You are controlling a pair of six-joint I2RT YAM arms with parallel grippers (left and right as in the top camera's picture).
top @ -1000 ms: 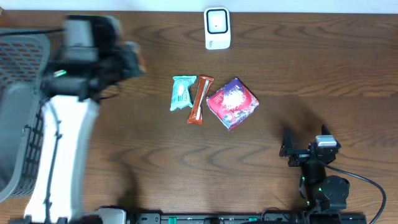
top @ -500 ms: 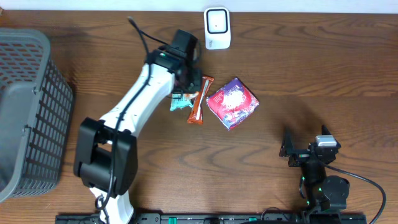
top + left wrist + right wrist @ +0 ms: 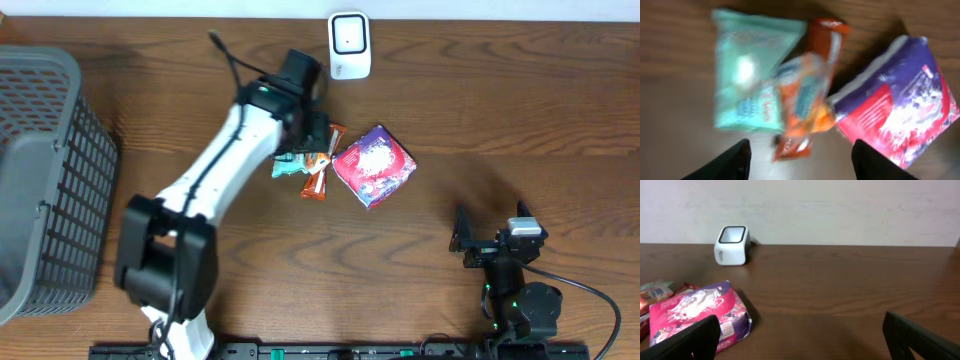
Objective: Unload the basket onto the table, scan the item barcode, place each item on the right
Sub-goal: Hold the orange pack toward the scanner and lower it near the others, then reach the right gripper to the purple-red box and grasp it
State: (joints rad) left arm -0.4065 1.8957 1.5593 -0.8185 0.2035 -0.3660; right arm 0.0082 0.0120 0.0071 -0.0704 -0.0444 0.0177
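**Overhead**
- Left arm pose: the left arm (image 3: pixel 225 150) stretches from its base at the near edge diagonally across the bench (image 3: pixel 500 110). Its black wrist hangs over the cluster of packets.
- Left jaws: hidden under the wrist here, so their width cannot be told from this view.
- Items: the teal packet (image 3: pixel 284 168) pokes out from under the wrist. The orange bar (image 3: pixel 319 182) lies partly below the wrist. The red-and-purple pouch (image 3: pixel 373 165) sits just beside the wrist, on the side away from the arm.
- Scanner: the white scanner (image 3: pixel 349 45) stands beyond the left jaws at the far edge, apart from them.
- Right arm pose: the right arm (image 3: pixel 505 255) is folded at the near right corner, well apart from the packets.
- Basket: a grey basket (image 3: pixel 45 170) sits at the left end of the bench.

**Left wrist**
- Left jaws: they are spread apart and hold nothing. One of the fingers (image 3: pixel 735 161) shows at the bottom left and the other at the bottom right.
- Items: the orange bar (image 3: pixel 807 95) lies ahead of the gap, overlapping the edge of the teal packet (image 3: pixel 747 85). The pouch (image 3: pixel 900 115) lies ahead of the right finger. All of it is blurred.

**Right wrist**
- Right jaws: they are wide and empty, with the fingers (image 3: pixel 690 341) at the frame's lower corners.
- Items: the pouch (image 3: pixel 697 310) lies ahead of the left finger.
- Scanner: the scanner (image 3: pixel 731 245) stands far ahead, left of the gap.
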